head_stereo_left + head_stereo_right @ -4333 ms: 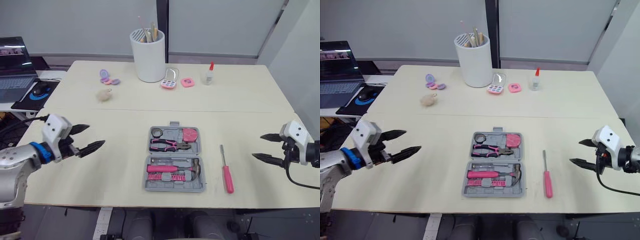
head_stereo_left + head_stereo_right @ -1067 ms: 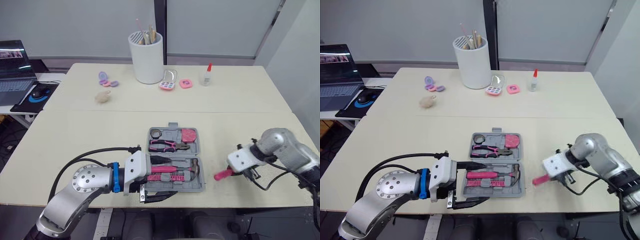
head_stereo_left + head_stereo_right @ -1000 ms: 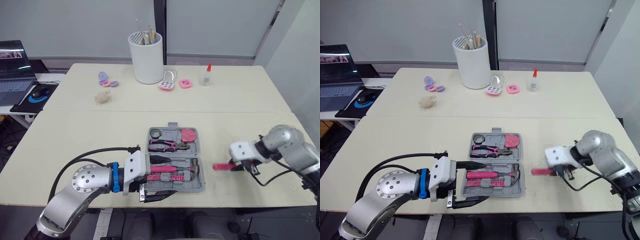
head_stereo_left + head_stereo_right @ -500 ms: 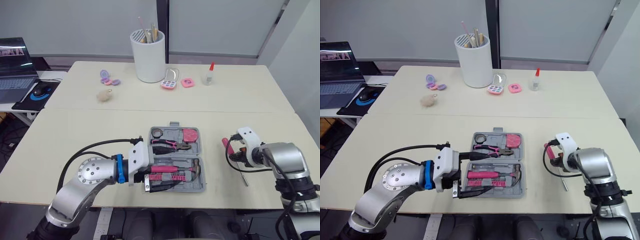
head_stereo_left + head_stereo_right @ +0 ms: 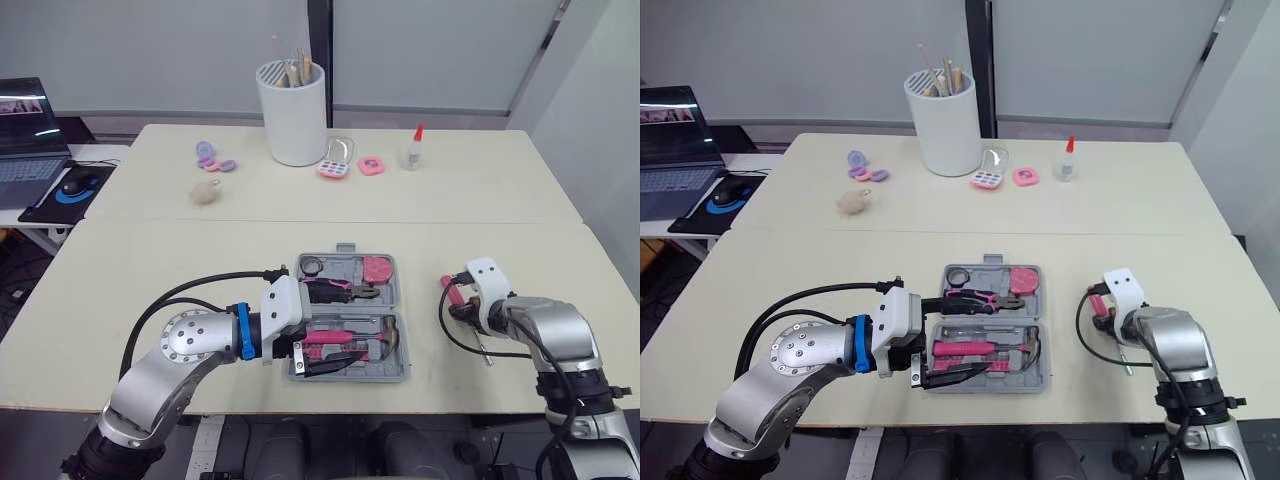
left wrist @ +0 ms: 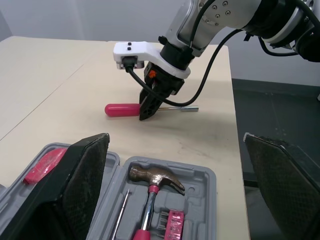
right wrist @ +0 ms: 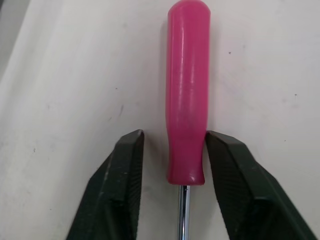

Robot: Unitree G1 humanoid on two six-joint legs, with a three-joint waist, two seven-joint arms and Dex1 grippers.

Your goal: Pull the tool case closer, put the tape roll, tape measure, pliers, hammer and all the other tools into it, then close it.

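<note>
Straddling the pink screwdriver [image 7: 186,95], the right pincer [image 7: 174,139] shows in its wrist view fingers [image 7: 120,190] parted, not clamped.

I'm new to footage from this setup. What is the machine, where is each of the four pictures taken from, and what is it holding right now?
This is a humanoid robot with two arms, each ending in a gripper of two black fingers. Two pictures come from the twin cameras on its head, looking down at the table. The other two come from a camera on each wrist, looking along that gripper's fingers.

On the table lies an open grey tool case holding a hammer, pliers, tape measure and tape roll. Farther back stand a white cup and a glue bottle.

The left gripper is open, its fingers reaching over the case. The right gripper is open, with one finger on each side of a pink screwdriver lying on the table beside the case. Nothing is lifted.
</note>
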